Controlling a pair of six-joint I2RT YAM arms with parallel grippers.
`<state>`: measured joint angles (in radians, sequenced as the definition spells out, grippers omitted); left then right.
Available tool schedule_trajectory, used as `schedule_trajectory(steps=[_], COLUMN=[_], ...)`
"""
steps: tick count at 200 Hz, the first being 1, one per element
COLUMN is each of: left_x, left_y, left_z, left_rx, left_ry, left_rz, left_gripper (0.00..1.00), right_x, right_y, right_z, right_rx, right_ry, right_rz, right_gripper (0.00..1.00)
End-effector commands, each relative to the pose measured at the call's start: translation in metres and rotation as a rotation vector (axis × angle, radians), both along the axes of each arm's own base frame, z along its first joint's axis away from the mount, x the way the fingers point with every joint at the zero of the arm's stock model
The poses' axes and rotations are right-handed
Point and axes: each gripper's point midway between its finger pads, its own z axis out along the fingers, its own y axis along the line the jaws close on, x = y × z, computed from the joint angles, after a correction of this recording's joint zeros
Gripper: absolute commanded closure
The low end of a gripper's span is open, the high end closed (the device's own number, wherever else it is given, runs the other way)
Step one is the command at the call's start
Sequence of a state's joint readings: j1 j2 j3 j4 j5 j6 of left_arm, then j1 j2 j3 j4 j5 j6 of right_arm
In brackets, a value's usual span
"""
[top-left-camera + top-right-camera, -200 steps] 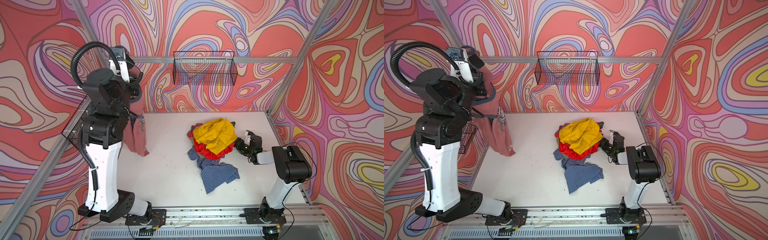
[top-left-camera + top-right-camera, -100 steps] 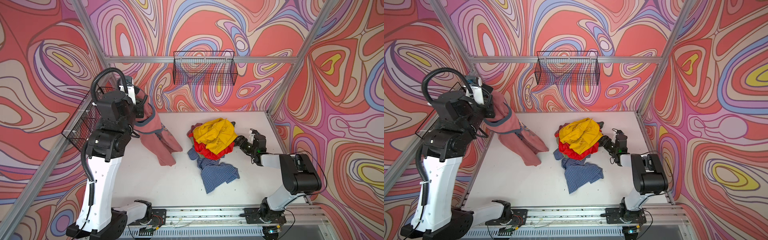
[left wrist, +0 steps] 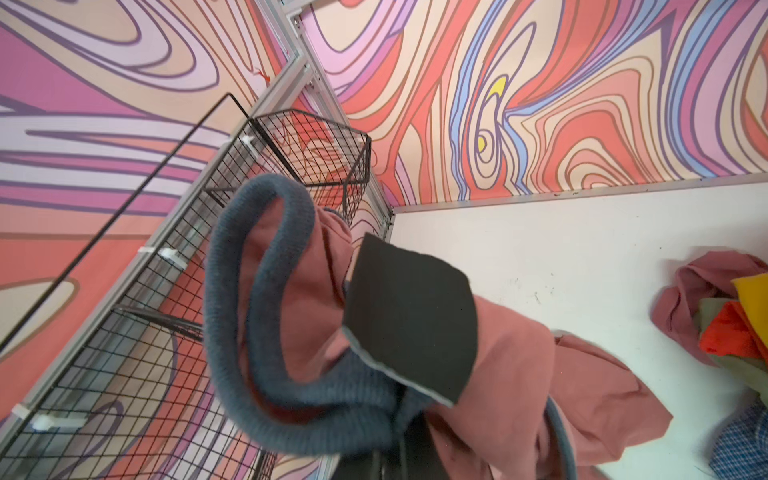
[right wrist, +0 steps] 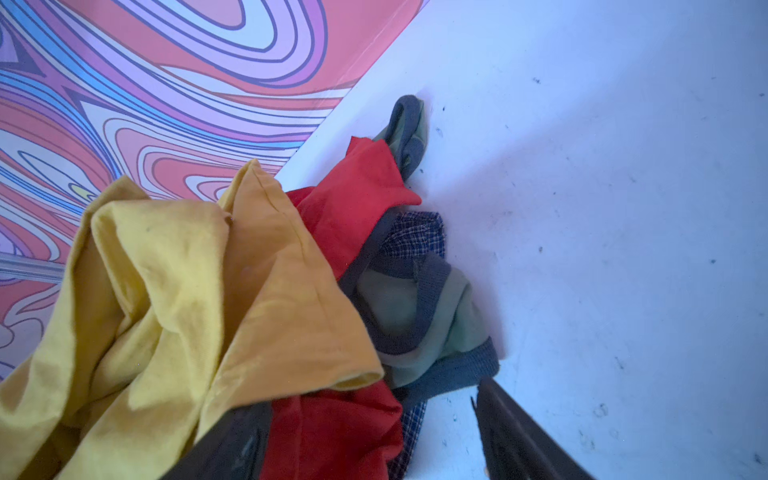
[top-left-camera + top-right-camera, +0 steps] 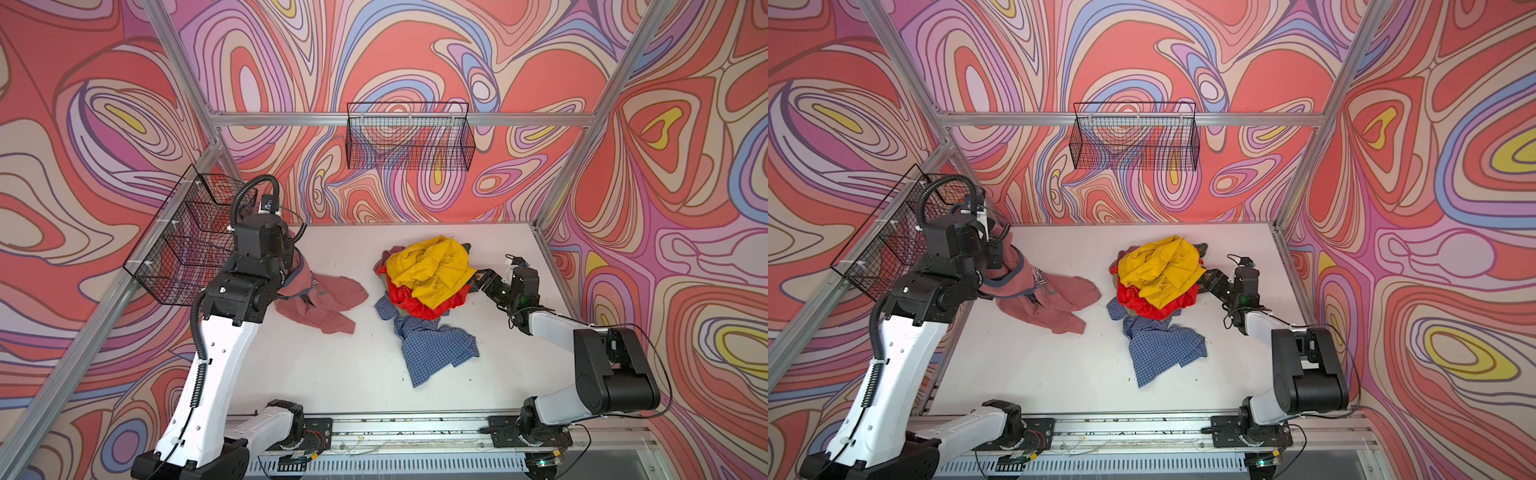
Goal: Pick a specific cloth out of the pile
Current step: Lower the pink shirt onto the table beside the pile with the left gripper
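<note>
Cloth, soft dusty-pink with grey-blue trim, clamped in left tool, trailing onto white bench, right tool wide beside yellow-topped pile

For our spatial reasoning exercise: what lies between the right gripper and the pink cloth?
The pile lies between the right gripper and the cloth, then a narrow bare strip of table; both top views show it.

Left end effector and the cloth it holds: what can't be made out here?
- Left end effector: the left wrist view shows both fingers; the cloth covers their tips.
- Print on the cloth: too small to read in both top views.
- Right end effector: fingers blurred, cut off by the right wrist view's edge.
- Pile: the yellow garment hides lower layers.
</note>
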<state>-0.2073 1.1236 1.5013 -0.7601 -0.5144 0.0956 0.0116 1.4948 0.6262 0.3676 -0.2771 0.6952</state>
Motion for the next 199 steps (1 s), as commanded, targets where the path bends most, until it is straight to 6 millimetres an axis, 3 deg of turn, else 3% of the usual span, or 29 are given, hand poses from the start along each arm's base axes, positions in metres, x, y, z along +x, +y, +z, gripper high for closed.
schedule_trajectory(steps=[1,42,85,98,116,149,199], left_x=[0.002,0.012,0.034,0.039,0.044,0.049,0.04], left_y=[-0.013,-0.057,-0.118,-0.128,-0.12,-0.111,-0.081], left_z=[-0.04,-0.089,-0.13,-0.145,-0.173,-0.222,-0.284], left_rx=[-0.015,0.022,-0.198,-0.237,-0.261,-0.456,-0.463], left_ry=[0.096,0.194,0.262,0.306,0.402,0.527,0.644], left_rz=[-0.019,-0.086,-0.256,-0.27,-0.197,-0.144,-0.001], left_gripper=[1.0,1.0,1.0,1.0,1.0,1.0,0.97], right_x=[-0.002,-0.005,-0.008,-0.01,-0.012,-0.015,-0.018], right_y=[-0.008,-0.017,-0.021,-0.022,-0.022,-0.025,-0.027], right_z=[0.006,0.015,0.02,0.019,0.021,0.025,0.026], right_rx=[-0.038,-0.09,-0.102,-0.105,-0.118,-0.15,-0.162], right_ry=[-0.013,-0.02,-0.023,-0.018,-0.018,-0.016,-0.015], right_rz=[-0.032,-0.063,-0.084,-0.085,-0.082,-0.082,-0.087], right_gripper=[0.21,0.21,0.21,0.21,0.2,0.21,0.2])
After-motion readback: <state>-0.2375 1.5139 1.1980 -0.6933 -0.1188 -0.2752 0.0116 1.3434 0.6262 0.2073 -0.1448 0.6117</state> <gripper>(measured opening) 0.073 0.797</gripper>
